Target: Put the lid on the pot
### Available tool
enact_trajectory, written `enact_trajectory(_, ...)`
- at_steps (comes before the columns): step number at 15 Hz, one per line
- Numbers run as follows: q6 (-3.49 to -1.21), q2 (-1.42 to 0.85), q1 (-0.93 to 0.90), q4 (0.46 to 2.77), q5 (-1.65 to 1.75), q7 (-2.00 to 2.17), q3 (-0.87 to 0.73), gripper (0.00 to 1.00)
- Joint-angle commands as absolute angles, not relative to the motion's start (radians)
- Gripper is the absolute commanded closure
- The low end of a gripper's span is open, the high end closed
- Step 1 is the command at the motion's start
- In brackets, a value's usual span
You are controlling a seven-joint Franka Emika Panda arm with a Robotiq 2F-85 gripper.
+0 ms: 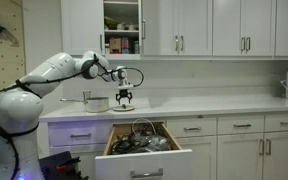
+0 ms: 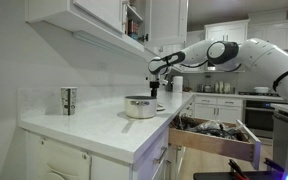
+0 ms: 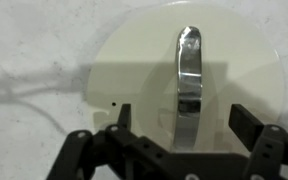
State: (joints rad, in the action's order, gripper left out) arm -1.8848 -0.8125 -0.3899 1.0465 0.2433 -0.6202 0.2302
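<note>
I see my gripper (image 3: 181, 113), fingers apart, over the lid (image 3: 134, 62), beside the pot (image 1: 97, 103) on the worktop (image 1: 209, 105).

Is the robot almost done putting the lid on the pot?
Not yet, it is near the start. Done: the gripper hangs open right over the lid, one finger on each side of the lid's handle. In hand: nothing; the lid lies flat on the counter. Left: grab the handle, lift the lid, carry it to the pot, which looks uncovered, and set it down.
</note>
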Motion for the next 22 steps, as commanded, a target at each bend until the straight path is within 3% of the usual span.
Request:
enact_trajectory(1, -1.84, -0.842, -0.4, 0.985, 0.237, -0.596, 0.225, 0.0)
enact_trajectory(3, -1.834, -0.848, -0.4, 0.979, 0.237, -0.596, 0.225, 0.0)
enact_trajectory(4, -1.832, -0.85, -0.399, 0.976, 0.236, -0.595, 0.225, 0.25)
enact_trajectory(6, -1.83, -0.852, -0.399, 0.973, 0.237, -0.596, 0.225, 0.34)
enact_trajectory(14, -1.818, -0.855, -0.404, 0.961, 0.242, -0.595, 0.223, 0.97)
enact_trajectory(22, -1.828, -0.842, -0.403, 0.971, 0.249, -0.592, 0.219, 0.94)
